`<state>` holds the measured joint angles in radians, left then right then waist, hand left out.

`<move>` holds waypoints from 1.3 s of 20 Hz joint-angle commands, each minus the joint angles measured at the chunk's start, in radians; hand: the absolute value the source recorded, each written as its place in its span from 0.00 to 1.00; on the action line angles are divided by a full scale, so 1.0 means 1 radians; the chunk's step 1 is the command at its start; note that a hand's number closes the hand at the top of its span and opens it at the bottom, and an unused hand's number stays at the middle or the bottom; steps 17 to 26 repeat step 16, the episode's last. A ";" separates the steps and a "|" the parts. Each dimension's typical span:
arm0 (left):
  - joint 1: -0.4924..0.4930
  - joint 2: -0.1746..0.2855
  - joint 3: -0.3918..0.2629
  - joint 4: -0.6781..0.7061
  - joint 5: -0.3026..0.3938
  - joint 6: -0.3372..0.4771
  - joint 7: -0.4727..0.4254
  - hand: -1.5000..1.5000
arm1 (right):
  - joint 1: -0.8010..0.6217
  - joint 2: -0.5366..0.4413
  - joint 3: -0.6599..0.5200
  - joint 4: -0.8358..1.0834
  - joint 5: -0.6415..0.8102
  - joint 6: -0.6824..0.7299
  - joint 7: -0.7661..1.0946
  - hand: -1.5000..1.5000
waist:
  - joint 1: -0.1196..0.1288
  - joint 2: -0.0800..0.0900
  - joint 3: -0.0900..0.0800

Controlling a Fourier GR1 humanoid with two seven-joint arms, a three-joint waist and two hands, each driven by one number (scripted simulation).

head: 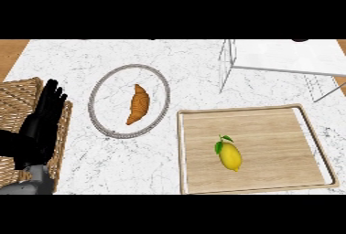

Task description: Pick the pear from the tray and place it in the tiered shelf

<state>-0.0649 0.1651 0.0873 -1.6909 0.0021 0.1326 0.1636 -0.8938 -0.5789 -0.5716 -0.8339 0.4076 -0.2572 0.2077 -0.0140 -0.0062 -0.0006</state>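
On the tray (270,128) lay a yellow fruit (230,156), perhaps a pear; at far left the left robot hand (38,130) rested open, fingers straight, holding nothing.

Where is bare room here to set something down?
Bare counter lies beyond the plate and in front of it, left of the tray. The tray is free around the pear. Crowded: left hand over the basket, beside the plate.

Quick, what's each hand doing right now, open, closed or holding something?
Left hand: open, holding nothing, resting at the view's left edge.
Right hand: not in view.
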 commanded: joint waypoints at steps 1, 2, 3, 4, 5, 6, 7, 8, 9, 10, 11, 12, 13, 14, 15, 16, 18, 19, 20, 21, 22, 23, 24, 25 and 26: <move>0.006 -0.015 0.009 0.053 -0.004 0.002 -0.068 0.50 | 0.082 -0.118 -0.072 -0.076 -0.074 0.093 0.066 0.00 | -0.010 0.001 0.000; 0.075 0.000 0.014 0.001 0.006 -0.016 -0.047 0.50 | 0.145 -0.124 -0.078 -0.142 -0.086 0.115 0.073 0.00 | -0.010 -0.004 0.000; 0.060 0.001 0.006 -0.035 0.010 -0.021 -0.024 0.50 | 0.186 -0.079 -0.054 -0.256 -0.090 0.115 0.151 0.00 | -0.009 -0.005 0.000; -0.002 -0.015 -0.008 -0.032 -0.028 0.030 0.023 0.50 | 0.224 -0.127 -0.104 -0.182 -0.127 0.151 0.074 0.00 | -0.005 0.001 0.001; 0.054 -0.007 -0.004 -0.082 0.001 0.001 0.038 0.50 | 0.271 -0.107 -0.103 -0.297 -0.154 0.187 0.136 0.00 | -0.009 -0.004 0.000; -0.028 -0.004 0.023 0.010 -0.013 0.023 -0.005 0.50 | 0.302 -0.139 -0.135 -0.274 -0.193 0.243 0.092 0.00 | -0.014 0.000 0.000; 0.023 -0.002 0.011 -0.028 0.005 -0.011 -0.012 0.50 | 0.340 -0.139 -0.141 -0.334 -0.204 0.249 0.142 0.00 | -0.006 0.000 0.000; 0.000 -0.006 0.011 0.031 0.000 -0.016 -0.035 0.50 | 0.396 -0.086 -0.160 -0.349 -0.230 0.228 0.083 0.00 | -0.004 0.002 0.000; -0.007 -0.013 -0.005 -0.010 -0.009 0.000 0.016 0.50 | 0.372 -0.167 -0.178 -0.367 -0.267 0.307 0.136 0.00 | -0.002 0.001 0.000; 0.043 -0.004 0.005 -0.012 0.000 -0.026 -0.024 0.50 | 0.419 -0.152 -0.193 -0.392 -0.286 0.308 0.099 0.00 | 0.002 0.002 0.000; 0.008 0.007 0.020 -0.031 0.027 -0.040 0.008 0.50 | 0.428 -0.162 -0.202 -0.348 -0.297 0.308 0.067 0.00 | 0.008 0.004 0.001; 0.002 -0.029 -0.023 -0.049 -0.018 0.007 0.040 0.50 | 0.456 -0.185 -0.234 -0.338 -0.331 0.357 0.058 0.00 | 0.005 0.004 0.001; 0.057 -0.019 0.002 -0.031 0.004 -0.027 -0.036 0.50 | 0.454 -0.207 -0.250 -0.308 -0.345 0.355 0.031 0.00 | 0.011 0.005 0.001; 0.029 -0.006 0.014 -0.001 0.007 -0.032 -0.034 0.50 | 0.518 -0.223 -0.275 -0.378 -0.367 0.410 0.064 0.00 | 0.001 0.003 0.000; -0.067 0.007 0.040 0.107 0.004 -0.030 -0.050 0.50 | 0.496 -0.171 -0.237 -0.335 -0.356 0.356 0.022 0.00 | 0.007 0.006 0.001; -0.001 0.009 0.041 0.020 0.036 -0.052 -0.019 0.50 | 0.586 -0.169 -0.298 -0.404 -0.401 0.412 0.006 0.00 | 0.002 0.003 0.001; -0.001 0.009 0.041 0.020 0.036 -0.052 -0.019 0.50 | 0.586 -0.169 -0.298 -0.404 -0.401 0.412 0.006 0.00 | 0.002 0.003 0.001; -0.001 0.009 0.041 0.020 0.036 -0.052 -0.019 0.50 | 0.586 -0.169 -0.298 -0.404 -0.401 0.412 0.006 0.00 | 0.002 0.003 0.001; -0.001 0.009 0.041 0.020 0.036 -0.052 -0.019 0.50 | 0.586 -0.169 -0.298 -0.404 -0.401 0.412 0.006 0.00 | 0.002 0.003 0.001; -0.001 0.009 0.041 0.020 0.036 -0.052 -0.019 0.50 | 0.586 -0.169 -0.298 -0.404 -0.401 0.412 0.006 0.00 | 0.002 0.003 0.001; -0.001 0.009 0.041 0.020 0.036 -0.052 -0.019 0.50 | 0.586 -0.169 -0.298 -0.404 -0.401 0.412 0.006 0.00 | 0.002 0.003 0.001; -0.001 0.009 0.041 0.020 0.036 -0.052 -0.019 0.50 | 0.586 -0.169 -0.298 -0.404 -0.401 0.412 0.006 0.00 | 0.002 0.003 0.001; -0.001 0.009 0.041 0.020 0.036 -0.052 -0.019 0.50 | 0.586 -0.169 -0.298 -0.404 -0.401 0.412 0.006 0.00 | 0.002 0.003 0.001; -0.001 0.009 0.041 0.020 0.036 -0.052 -0.019 0.50 | 0.586 -0.169 -0.298 -0.404 -0.401 0.412 0.006 0.00 | 0.002 0.003 0.001; -0.001 0.009 0.041 0.020 0.036 -0.052 -0.019 0.50 | 0.586 -0.169 -0.298 -0.404 -0.401 0.412 0.006 0.00 | 0.002 0.003 0.001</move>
